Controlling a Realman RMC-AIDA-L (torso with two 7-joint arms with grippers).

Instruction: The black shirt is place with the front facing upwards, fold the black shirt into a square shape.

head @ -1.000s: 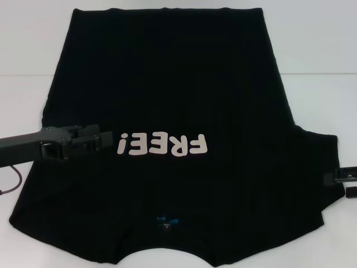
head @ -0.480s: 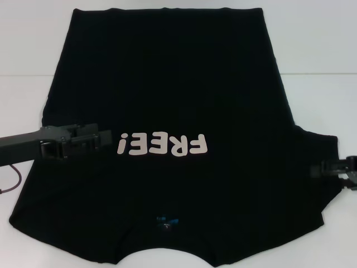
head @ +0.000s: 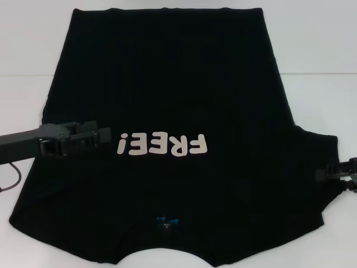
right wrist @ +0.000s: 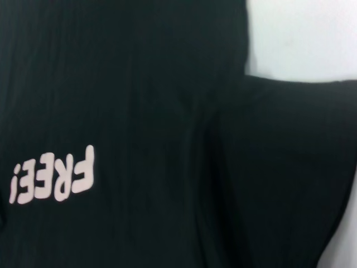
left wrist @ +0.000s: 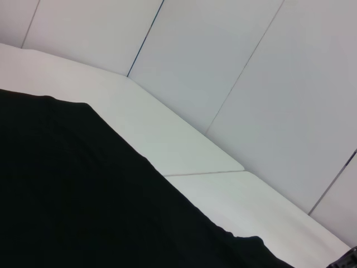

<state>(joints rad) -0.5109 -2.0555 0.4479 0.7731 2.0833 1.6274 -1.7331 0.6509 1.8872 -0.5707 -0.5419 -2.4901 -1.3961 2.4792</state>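
The black shirt (head: 167,100) is a broad sheet of soft, matte cloth spread flat on the white table (head: 312,44), front up, its neck opening at the near edge and its hem at the far edge. It lies almost smooth in the head view; the right wrist view shows faint lengthwise creases running through the body and a fold line where the sleeve meets it. The outline is a wide trapezoid that flares toward the near side, with the right sleeve (head: 315,151) sticking out as a blunt flap. The pale pinkish-white "FREE!" print (head: 162,144) sits across the middle, its thick rounded letters upside down from the head camera. A small blue neck label (head: 167,221) shows just inside the collar curve.

The left gripper (head: 106,135) — black, rigid, angular — reaches in from the left over the shirt's left side, its tip just beside the print; it is partly open. The right gripper (head: 326,173) is at the right edge by the sleeve, open, though how wide and whether it is moving cannot be told.

The table is smooth and glossless, with pale wall panels (left wrist: 234,67) behind it.
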